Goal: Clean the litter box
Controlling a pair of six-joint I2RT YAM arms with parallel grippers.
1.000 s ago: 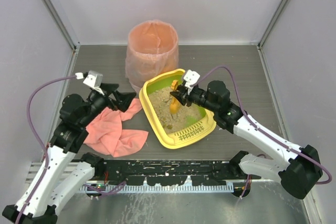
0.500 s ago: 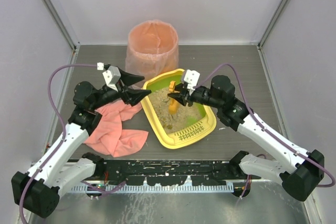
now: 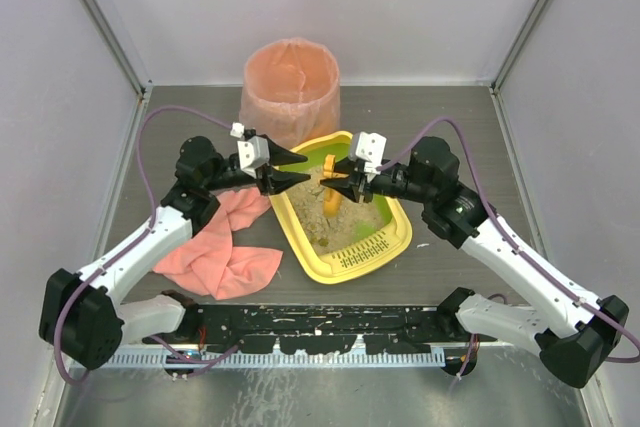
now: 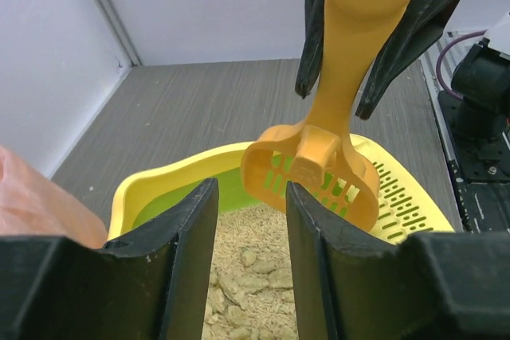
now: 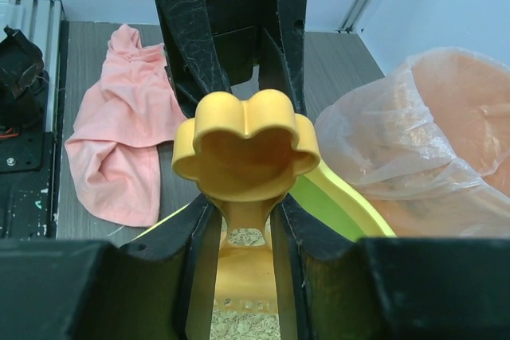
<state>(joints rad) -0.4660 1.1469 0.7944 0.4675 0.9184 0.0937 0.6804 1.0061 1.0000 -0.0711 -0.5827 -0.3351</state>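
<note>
The yellow litter box (image 3: 299, 236) lies mid-table, lime-green inside, with beige litter and a slotted grate (image 3: 362, 255) at its near end. My right gripper (image 3: 336, 179) is shut on the handle of an orange slotted scoop (image 3: 331, 199), which hangs upright over the litter. In the right wrist view the flower-shaped handle end (image 5: 245, 145) sticks out between my fingers (image 5: 189, 256). My left gripper (image 3: 300, 168) hovers over the box's left rim, facing the scoop. Its jaws (image 4: 251, 189) stand apart with nothing between them, and clumpy litter (image 4: 255, 264) shows below.
A tall round bin (image 3: 290, 87) lined with a pink bag stands just behind the litter box. A pink cloth (image 3: 215, 247) lies crumpled on the table to the box's left. Grey walls close in the table on three sides.
My left arm has swung right, from above the cloth to the litter box's left rim, and its jaws have narrowed. The right gripper has kept hold of the scoop, raising it a little.
</note>
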